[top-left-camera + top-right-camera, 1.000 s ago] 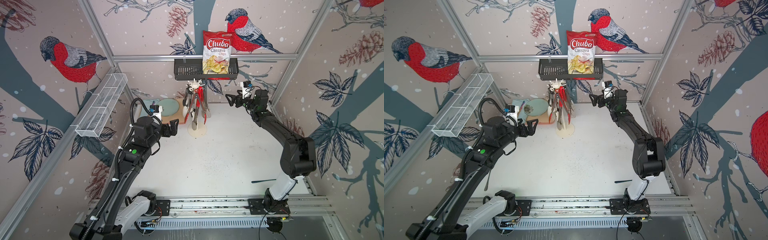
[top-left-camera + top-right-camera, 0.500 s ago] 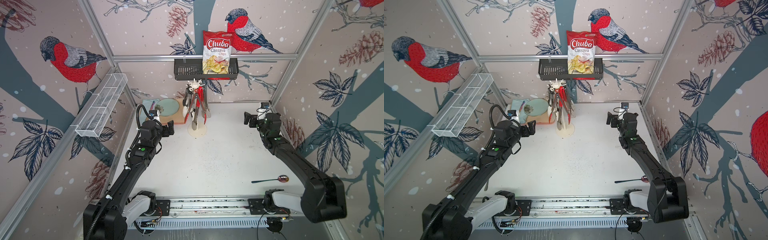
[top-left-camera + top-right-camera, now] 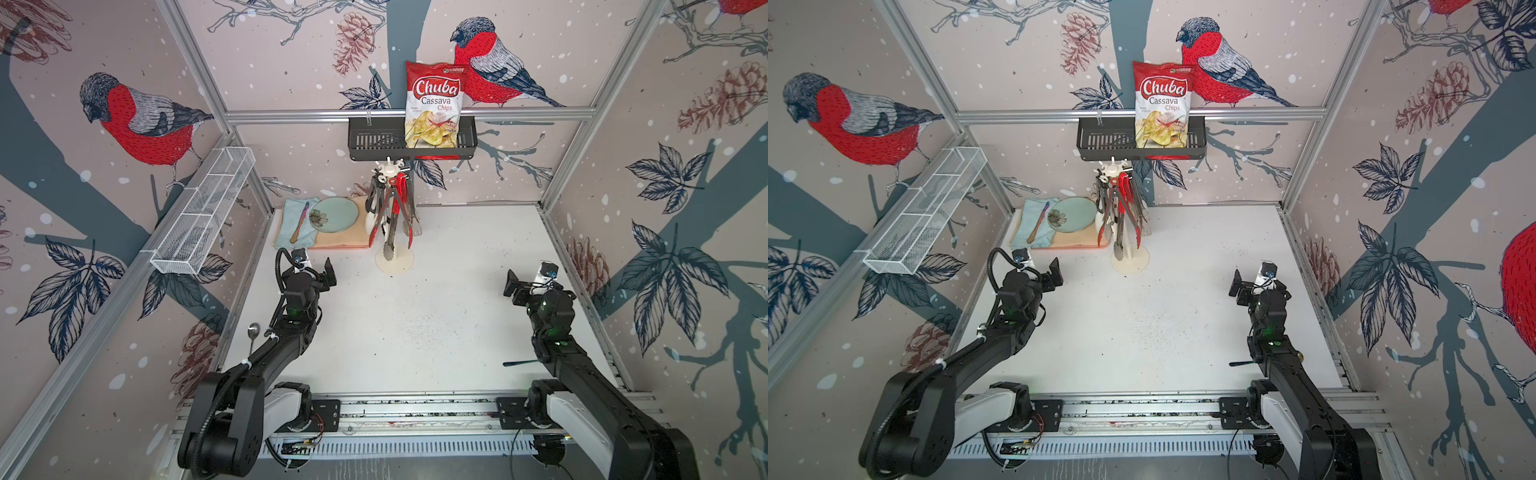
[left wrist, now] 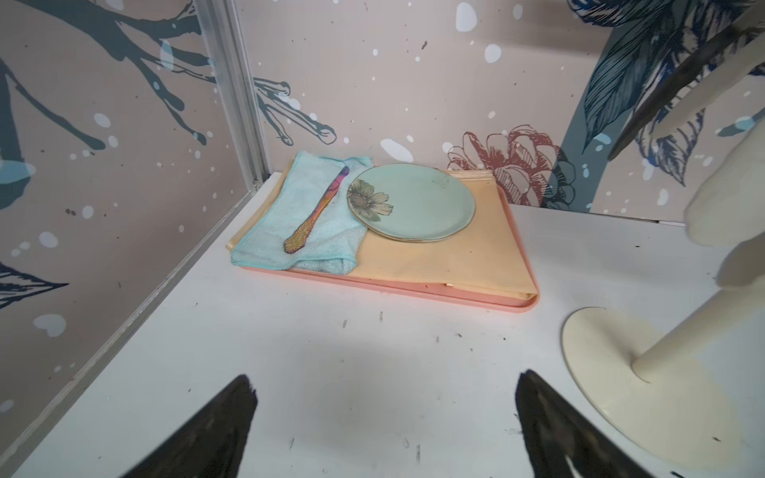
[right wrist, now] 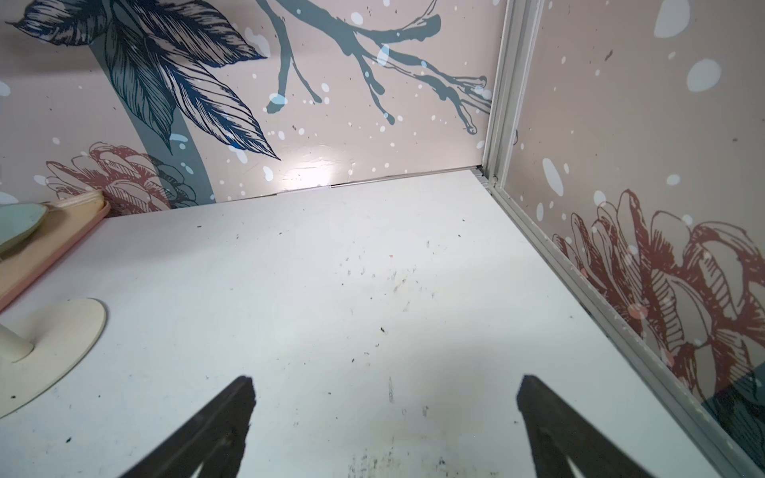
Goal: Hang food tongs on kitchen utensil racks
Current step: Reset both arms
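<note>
**Arms drawn back, tongs hung on the far rack**

The scuffed white counter sits inside walls papered with red-breasted birds, leaves and pine cones. At far centre, the V-shaped steel food tongs with red, black and bare tips hang bunched from the star head of the cream pole rack, under a black slotted basket. The tongs overlap too much to count. The left wrist view cuts the rack off at its edge. The right arm hides half of a dark-handled spoon at near right. The left gripper and right gripper hold their jaws wide and empty. A second ago both arms reached toward the far side; now they sit nearer.
</note>
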Motion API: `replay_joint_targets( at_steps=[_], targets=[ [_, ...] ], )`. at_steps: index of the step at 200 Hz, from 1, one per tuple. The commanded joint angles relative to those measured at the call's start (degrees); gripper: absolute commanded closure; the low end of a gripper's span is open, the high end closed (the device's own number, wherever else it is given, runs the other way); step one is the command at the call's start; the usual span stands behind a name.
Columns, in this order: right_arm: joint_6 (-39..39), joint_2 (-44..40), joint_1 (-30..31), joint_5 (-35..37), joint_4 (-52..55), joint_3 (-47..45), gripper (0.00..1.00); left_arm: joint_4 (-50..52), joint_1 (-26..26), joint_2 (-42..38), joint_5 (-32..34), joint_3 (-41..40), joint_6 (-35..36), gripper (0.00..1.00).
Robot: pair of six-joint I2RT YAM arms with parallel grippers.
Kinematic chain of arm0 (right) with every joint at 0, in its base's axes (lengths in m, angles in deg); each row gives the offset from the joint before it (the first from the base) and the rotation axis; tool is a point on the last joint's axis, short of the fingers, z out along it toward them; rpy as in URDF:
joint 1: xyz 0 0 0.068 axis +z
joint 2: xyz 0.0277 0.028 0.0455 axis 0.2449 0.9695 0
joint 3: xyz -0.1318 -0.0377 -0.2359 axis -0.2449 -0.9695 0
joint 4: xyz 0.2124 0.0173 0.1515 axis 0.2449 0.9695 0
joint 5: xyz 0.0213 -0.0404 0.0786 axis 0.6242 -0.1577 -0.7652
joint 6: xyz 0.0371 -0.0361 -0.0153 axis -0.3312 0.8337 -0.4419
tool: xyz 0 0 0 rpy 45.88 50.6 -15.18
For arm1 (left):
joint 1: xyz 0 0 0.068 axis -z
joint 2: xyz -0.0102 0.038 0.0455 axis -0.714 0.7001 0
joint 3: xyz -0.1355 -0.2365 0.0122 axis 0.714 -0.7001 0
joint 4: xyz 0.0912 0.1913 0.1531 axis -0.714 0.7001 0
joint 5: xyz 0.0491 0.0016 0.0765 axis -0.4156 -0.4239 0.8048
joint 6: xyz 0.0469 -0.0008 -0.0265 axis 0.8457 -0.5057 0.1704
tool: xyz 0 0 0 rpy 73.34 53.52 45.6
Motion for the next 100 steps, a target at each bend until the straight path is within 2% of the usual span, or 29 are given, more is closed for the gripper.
replay_joint_targets(
  at_steps=[1,9,35,43,55,68,82,100],
  targets=[
    [-1.09,2.21,-0.23,-1.06,-13.09,-2.14,0.00,-14.58,-0.08,3.27,3.11,-2.35,2.54,0.03],
    [-1.36,3.97,-0.32,-1.45,-16.23,-3.14,0.00,-16.35,-0.08,3.94,4.57,-2.79,3.09,0.03],
    [-1.18,11.61,-0.41,-1.60,-22.95,-4.24,0.00,-20.02,-0.17,4.02,1.39,-4.96,10.38,0.04],
    [-1.08,13.39,-0.41,-1.74,-25.87,-5.06,0.00,-20.35,-0.17,4.56,1.51,-5.44,9.93,0.04],
    [-0.80,15.44,-0.39,-1.60,-29.37,-5.70,0.00,-20.82,-0.09,5.29,-1.86,-6.28,10.89,0.04],
    [0.03,16.97,-0.49,-2.01,-30.99,-5.29,0.00,-25.32,-0.08,8.36,-1.42,-8.30,10.19,0.04],
    [2.12,19.34,-0.49,-3.23,-31.34,-3.82,0.00,-34.53,0.09,13.14,-0.84,-10.89,10.84,0.03],
    [4.01,22.70,-0.80,-3.13,-33.58,-2.36,0.00,-37.53,-0.44,17.90,-1.59,-10.30,10.81,0.03]
  ],
)
